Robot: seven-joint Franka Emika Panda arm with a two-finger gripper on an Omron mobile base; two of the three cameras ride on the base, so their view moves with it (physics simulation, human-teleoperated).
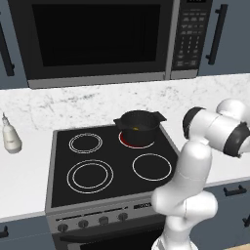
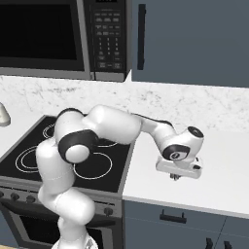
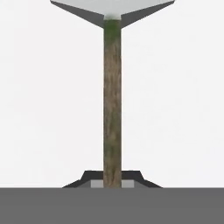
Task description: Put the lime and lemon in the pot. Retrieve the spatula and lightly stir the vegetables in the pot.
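My gripper [image 3: 112, 181] is shut on the spatula's long brownish handle [image 3: 112, 109], which runs straight away from the fingers to the pale grey blade [image 3: 112, 6] lying flat on the white counter. From the right base view, the gripper [image 2: 175, 176] hangs low over the counter [image 2: 214, 165] to the right of the stove. The black pot [image 1: 139, 126] stands on the rear right burner, which glows red. A small yellow patch, the lemon [image 1: 136, 129], shows inside it. The lime is hidden from me.
The black stove top [image 1: 107, 161] has other burner rings with nothing on them. A pale bottle [image 1: 10, 137] stands on the counter to its left. A microwave [image 1: 97, 39] hangs above, with dark cabinets [image 2: 194, 39] to the right.
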